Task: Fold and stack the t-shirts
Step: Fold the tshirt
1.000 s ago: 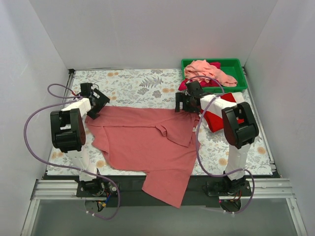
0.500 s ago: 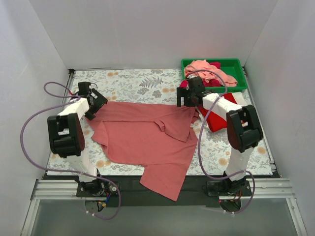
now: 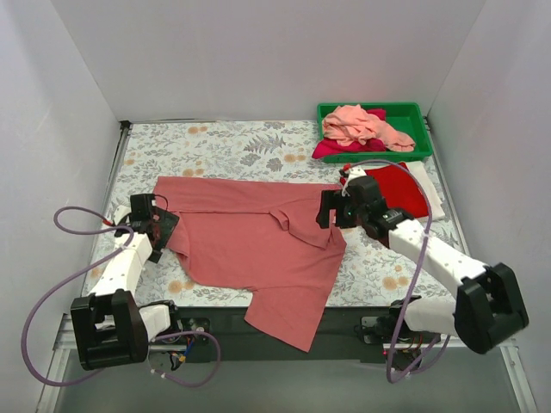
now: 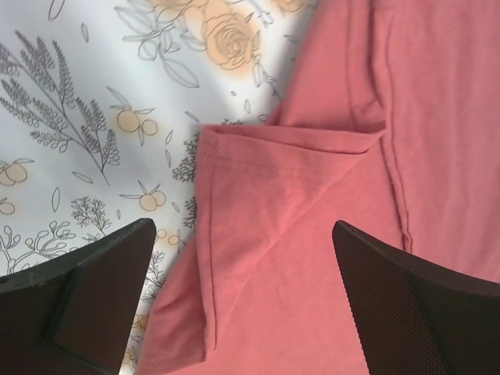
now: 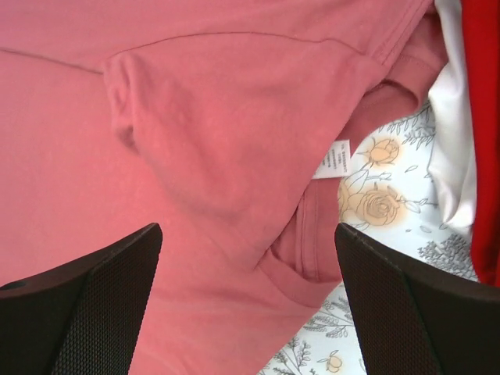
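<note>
A dusty rose t-shirt (image 3: 250, 245) lies spread on the floral table, one part hanging over the near edge. My left gripper (image 3: 160, 225) is open and empty over its left sleeve. In the left wrist view the folded sleeve hem (image 4: 258, 203) lies between my fingers (image 4: 86, 297). My right gripper (image 3: 331, 212) is open and empty over the shirt's right side. The right wrist view shows rumpled rose cloth (image 5: 195, 141) and a white label (image 5: 337, 158). A red shirt (image 3: 400, 185) lies folded on a white one (image 3: 433, 196).
A green bin (image 3: 415, 114) stands at the back right, holding a salmon pink shirt (image 3: 362, 125) and a magenta one (image 3: 334, 151). The floral table (image 3: 224, 146) is bare behind the spread shirt. White walls close in the left, back and right.
Both grippers have pulled back toward the near side, away from the shirt's far corners. The shirt's far edge now lies farther back and flatter than one second ago.
</note>
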Robot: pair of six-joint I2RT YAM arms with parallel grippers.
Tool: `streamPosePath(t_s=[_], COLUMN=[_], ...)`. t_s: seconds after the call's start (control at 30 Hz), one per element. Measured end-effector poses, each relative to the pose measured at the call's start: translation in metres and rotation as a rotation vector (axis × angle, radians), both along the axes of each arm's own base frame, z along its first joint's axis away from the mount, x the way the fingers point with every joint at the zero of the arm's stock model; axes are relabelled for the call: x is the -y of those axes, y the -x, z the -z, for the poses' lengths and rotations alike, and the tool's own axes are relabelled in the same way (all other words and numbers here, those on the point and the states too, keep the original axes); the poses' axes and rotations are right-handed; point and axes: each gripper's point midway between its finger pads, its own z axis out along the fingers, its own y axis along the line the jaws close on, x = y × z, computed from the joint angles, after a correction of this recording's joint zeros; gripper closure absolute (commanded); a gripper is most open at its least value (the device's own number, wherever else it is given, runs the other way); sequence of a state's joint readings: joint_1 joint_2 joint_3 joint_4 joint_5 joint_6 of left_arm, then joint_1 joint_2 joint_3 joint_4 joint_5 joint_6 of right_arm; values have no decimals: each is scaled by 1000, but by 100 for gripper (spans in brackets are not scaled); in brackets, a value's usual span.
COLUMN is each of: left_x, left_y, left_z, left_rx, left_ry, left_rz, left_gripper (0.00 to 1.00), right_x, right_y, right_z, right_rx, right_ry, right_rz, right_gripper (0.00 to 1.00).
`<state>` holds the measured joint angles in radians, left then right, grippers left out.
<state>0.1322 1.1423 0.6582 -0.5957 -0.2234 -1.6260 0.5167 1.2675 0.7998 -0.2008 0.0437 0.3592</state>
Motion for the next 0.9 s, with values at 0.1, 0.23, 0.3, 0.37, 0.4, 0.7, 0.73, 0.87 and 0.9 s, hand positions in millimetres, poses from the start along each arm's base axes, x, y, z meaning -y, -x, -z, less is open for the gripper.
streamPosePath(t_s=[0.1, 0.23, 0.3, 0.37, 0.4, 0.7, 0.73, 0.87, 0.9], left_x=[0, 0, -1, -4, -5, -25, -25, -24, -24], left_y=[7, 9, 12, 13, 12, -6, -7, -6, -6], left_z=[12, 29, 36, 39, 39, 43, 43, 46, 46], left_rx=[-22, -76, -97, -97, -88, -29, -27, -3, 6], left_ry=[15, 34, 36, 34, 32, 12, 14, 19, 20], left_rz=[-27, -62, -82, -106, -114, -173, -173, -167, -168], left_gripper=[18, 30, 33, 37, 39, 87, 100, 100, 100], right_x=[9, 17, 18, 17, 16, 18, 18, 20, 20], right_y=[24, 42, 45, 47, 48, 52, 52, 56, 57], right_z=[1, -1, -6, -10, -12, -12, -12, -6, -5], right_rx=[1, 21, 37, 47, 51, 45, 45, 27, 24], right_ry=[-39, -77, -92, -108, -113, -114, -116, -115, -116], right_rz=[9, 16, 18, 10, 7, 5, 6, 14, 15], right_gripper=[3, 2, 2, 2, 2, 3, 3, 2, 3])
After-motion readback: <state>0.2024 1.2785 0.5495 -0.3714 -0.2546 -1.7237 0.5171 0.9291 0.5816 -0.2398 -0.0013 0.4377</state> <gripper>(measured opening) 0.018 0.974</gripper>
